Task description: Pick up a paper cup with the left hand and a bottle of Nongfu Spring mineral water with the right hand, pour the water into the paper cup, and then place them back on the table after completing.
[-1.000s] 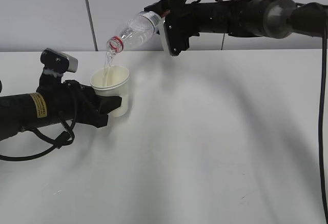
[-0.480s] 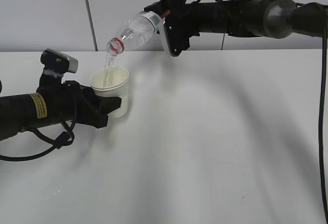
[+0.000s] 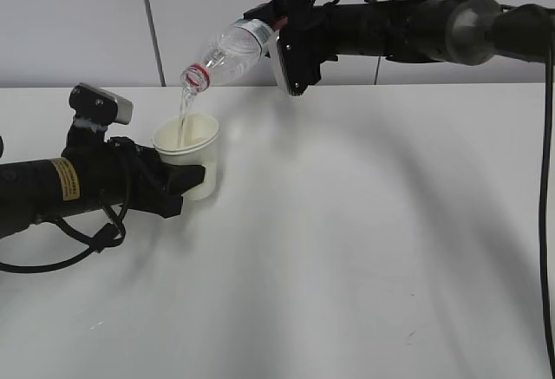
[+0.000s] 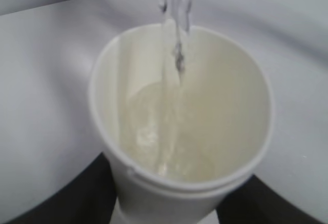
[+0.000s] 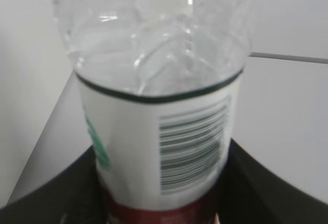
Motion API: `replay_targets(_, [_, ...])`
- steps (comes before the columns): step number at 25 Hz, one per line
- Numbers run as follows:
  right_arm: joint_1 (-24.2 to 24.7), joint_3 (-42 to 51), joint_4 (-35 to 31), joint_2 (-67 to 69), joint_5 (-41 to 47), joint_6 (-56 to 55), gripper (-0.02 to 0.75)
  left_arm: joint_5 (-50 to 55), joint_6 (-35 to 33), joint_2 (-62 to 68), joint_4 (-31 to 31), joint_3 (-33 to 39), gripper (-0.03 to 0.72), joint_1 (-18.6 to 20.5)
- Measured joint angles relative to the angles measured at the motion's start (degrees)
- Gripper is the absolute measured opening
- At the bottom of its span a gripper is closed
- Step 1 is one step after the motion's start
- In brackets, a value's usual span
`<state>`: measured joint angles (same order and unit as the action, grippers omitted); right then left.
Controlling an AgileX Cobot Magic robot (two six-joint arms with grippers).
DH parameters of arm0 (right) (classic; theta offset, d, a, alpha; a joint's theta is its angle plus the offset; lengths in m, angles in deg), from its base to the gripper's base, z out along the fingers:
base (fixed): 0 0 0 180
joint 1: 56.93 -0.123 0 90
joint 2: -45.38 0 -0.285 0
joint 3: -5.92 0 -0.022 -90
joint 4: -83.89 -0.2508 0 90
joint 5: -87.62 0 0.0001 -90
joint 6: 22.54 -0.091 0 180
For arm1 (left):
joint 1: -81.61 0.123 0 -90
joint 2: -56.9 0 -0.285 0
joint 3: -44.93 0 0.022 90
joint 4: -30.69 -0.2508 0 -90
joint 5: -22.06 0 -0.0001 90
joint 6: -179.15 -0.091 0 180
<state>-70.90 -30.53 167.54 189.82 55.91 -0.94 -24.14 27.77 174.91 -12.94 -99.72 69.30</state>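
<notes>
My left gripper [image 3: 192, 179] is shut on a white paper cup [image 3: 189, 164] and holds it upright at the table's left rear. In the left wrist view the cup [image 4: 154, 183] fills the frame, with water [image 4: 174, 147] pooled inside. My right gripper [image 3: 279, 36] is shut on a clear bottle [image 3: 224, 55] with a white and red label. The bottle is tilted neck-down above the cup. A thin stream of water [image 3: 183, 110] falls from its mouth into the cup. The right wrist view shows the bottle [image 5: 159, 126] between black fingers [image 5: 256, 188].
The white table [image 3: 364, 223] spreads to the right and front of the cup. A grey panelled wall [image 3: 87, 23] stands behind. A black cable [image 3: 548, 223] hangs at the right edge.
The water keeps streaming into the cup. The cup and left gripper have stayed in place. The bottle's tilt looks about the same.
</notes>
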Motion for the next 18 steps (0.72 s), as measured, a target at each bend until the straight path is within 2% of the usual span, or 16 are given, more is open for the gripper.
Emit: replay_targets(18, [0.0, 0.0, -0.2, 0.0, 0.0, 1.1, 0.391, 0.0, 0.0, 0.0, -0.1, 0.0, 0.356, 0.0])
